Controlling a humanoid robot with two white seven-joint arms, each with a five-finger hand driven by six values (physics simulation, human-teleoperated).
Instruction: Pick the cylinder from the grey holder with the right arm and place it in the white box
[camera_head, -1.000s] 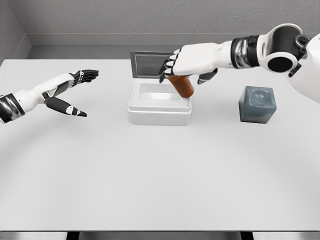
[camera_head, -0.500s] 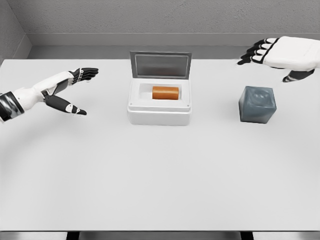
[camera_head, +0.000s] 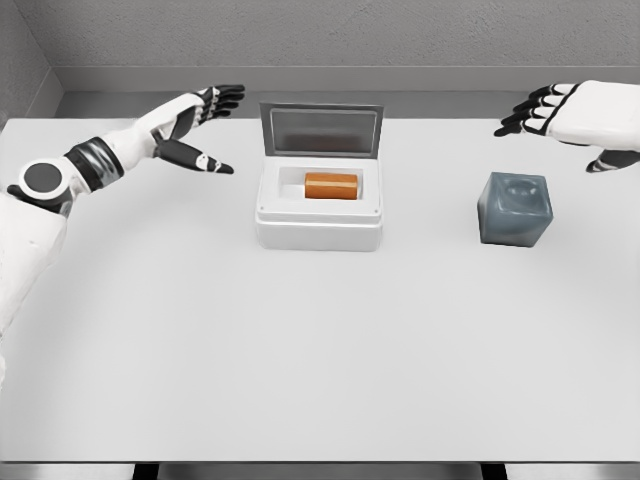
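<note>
The orange cylinder (camera_head: 331, 185) is seen lying on its side inside the white box (camera_head: 318, 225), which stands near the middle of the white surface (camera_head: 300, 350) with its lid (camera_head: 320, 130) raised upright at the back. The grey holder (camera_head: 515, 208) is set well apart to the right of the box, and a round hollow is visible in its top. The right hand (camera_head: 565, 110) is held above and behind the holder, touching nothing, with its dark fingers (camera_head: 525, 112) spread loosely and pointed left; nothing is grasped by it. The left hand (camera_head: 195, 125) is raised to the left of the box lid, its fingers extended and relaxed, and nothing is held by it either.
</note>
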